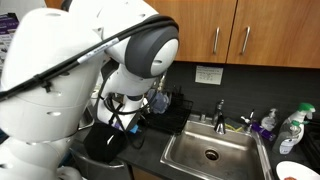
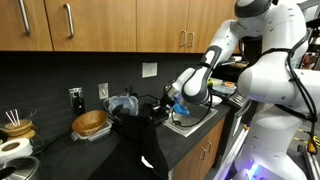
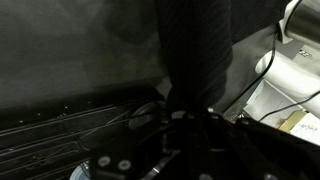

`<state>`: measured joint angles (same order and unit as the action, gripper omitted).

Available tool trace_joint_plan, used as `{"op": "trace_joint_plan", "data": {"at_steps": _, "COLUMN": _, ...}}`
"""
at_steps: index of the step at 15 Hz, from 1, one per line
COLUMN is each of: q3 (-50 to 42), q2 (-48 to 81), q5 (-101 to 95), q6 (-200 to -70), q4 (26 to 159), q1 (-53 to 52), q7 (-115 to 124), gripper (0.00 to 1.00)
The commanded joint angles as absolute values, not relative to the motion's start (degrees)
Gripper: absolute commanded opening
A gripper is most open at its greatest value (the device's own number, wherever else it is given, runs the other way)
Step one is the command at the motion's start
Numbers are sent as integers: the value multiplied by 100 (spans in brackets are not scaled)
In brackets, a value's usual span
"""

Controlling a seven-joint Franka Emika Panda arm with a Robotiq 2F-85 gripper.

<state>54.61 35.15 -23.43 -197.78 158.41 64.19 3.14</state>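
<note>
Pinching black cloth, my claw is closed on its bunched top; cloth is draping over counter edge near sink. Judging it light, floppy, unbreakable; gathered fold is offering best hold.

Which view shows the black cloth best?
An exterior view: the black cloth shows nearly whole, draped over the counter edge. In an exterior view the arm partly hides it; the wrist view gives a dark close-up.

Cloth: matt black fabric, seemingly ribbed.
Sink: brushed metal, dull sheen.
Cabinets: smooth varnished wood.
Arm shell: glossy white plastic.
Bowl: polished wood.
</note>
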Motion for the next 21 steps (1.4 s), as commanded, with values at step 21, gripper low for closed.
{"op": "trace_joint_plan", "data": {"at_steps": 21, "q3": 6121, "q2": 3965, "q5": -2377, "q6": -19782, "q4": 15337, "q1": 8608, "q7": 715, "gripper": 1}}
